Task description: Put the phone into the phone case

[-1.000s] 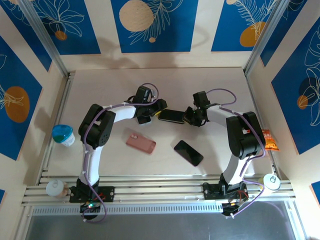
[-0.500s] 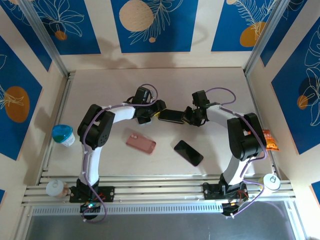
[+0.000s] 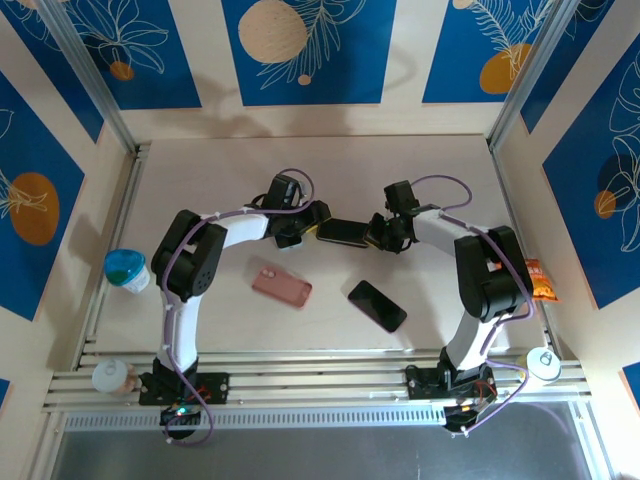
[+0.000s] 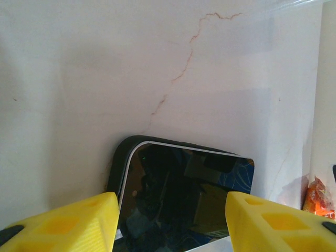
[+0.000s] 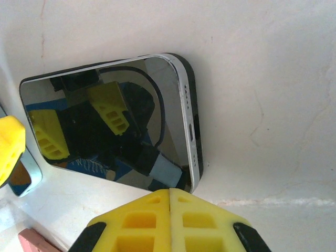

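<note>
Second phone (image 3: 377, 305): toward bench (image 3: 420, 165) near edge; pink case (image 3: 281, 286) to its left.
Phone (image 3: 343, 231): mid-bench, between the claws, lying in black case (image 4: 116, 157); silver edge seems proud.
Right claw (image 5: 169, 195): closed, empty, tips at phone's end.
Left claw (image 4: 170, 210): half-spread astride phone; whether it grips cannot be told.
Risk: closed tips could slip off the slick edge, or shove phone and case along the bench unbraced, leaving a corner unseated.
</note>
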